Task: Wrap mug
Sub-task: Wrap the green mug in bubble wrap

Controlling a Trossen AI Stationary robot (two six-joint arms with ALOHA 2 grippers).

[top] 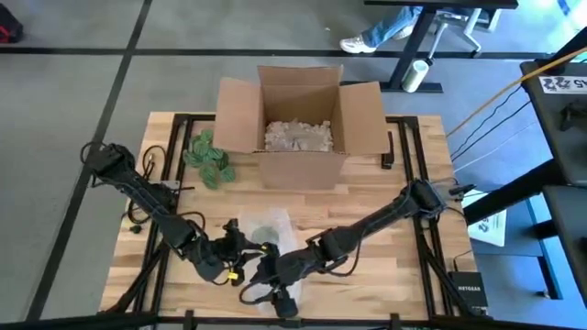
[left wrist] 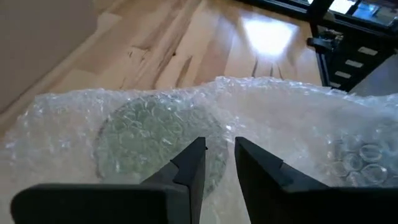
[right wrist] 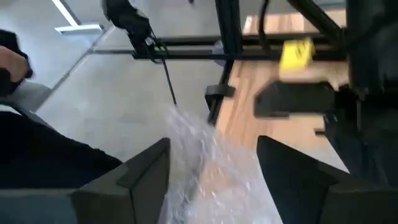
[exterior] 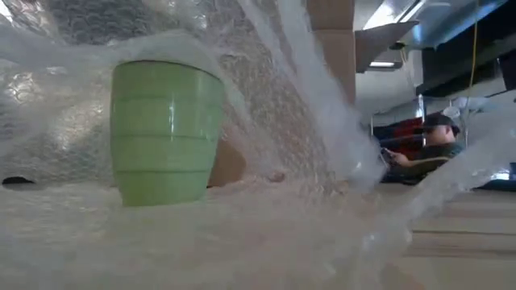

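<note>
A light green mug (exterior: 165, 133) stands upright on a sheet of clear bubble wrap (exterior: 266, 234) near the table's front middle. The wrap is drawn up and over it, so the mug (left wrist: 155, 143) shows only as a green blur in the left wrist view. My left gripper (left wrist: 217, 155) sits just near of the mug, fingers almost together on the wrap (top: 261, 227). Beside it, nearer the front edge, my right gripper (right wrist: 211, 155) is open, and a strip of wrap (right wrist: 199, 149) runs between its fingers without plainly touching them. My left gripper has its two fingers a little apart over the bubble wrap (left wrist: 219, 134), on the near side of the covered mug. The fingers come slanting down from the table's near left. The wrap arches loosely over the mug.
An open cardboard box (top: 298, 119) with pale filler stands at the far middle. A crumpled green bundle (top: 207, 158) lies left of it. Bare wood lies at the table's right. A person sits in the room beyond (exterior: 435, 145).
</note>
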